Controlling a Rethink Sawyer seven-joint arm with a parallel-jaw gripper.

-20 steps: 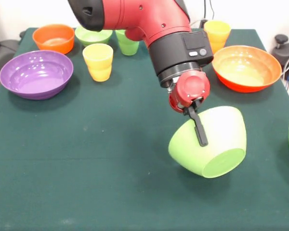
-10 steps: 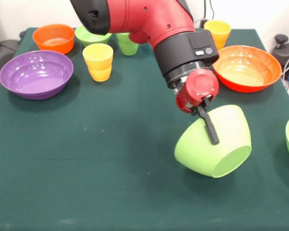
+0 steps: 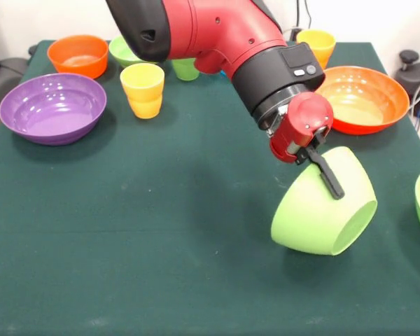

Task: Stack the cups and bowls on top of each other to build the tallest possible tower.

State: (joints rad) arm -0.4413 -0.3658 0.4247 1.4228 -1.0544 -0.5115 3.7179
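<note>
Gripper fingers clamped the rim of the large glossy light-green plastic bowl; over the last second it travelled rightward, tilting further, probably toward inverting.

Dark green tablecloth covers table, lightly wrinkled. Black knobbed object just off cloth's right edge. Black cables behind cloth's far edge, against white wall.

three cups, six bowls
</note>
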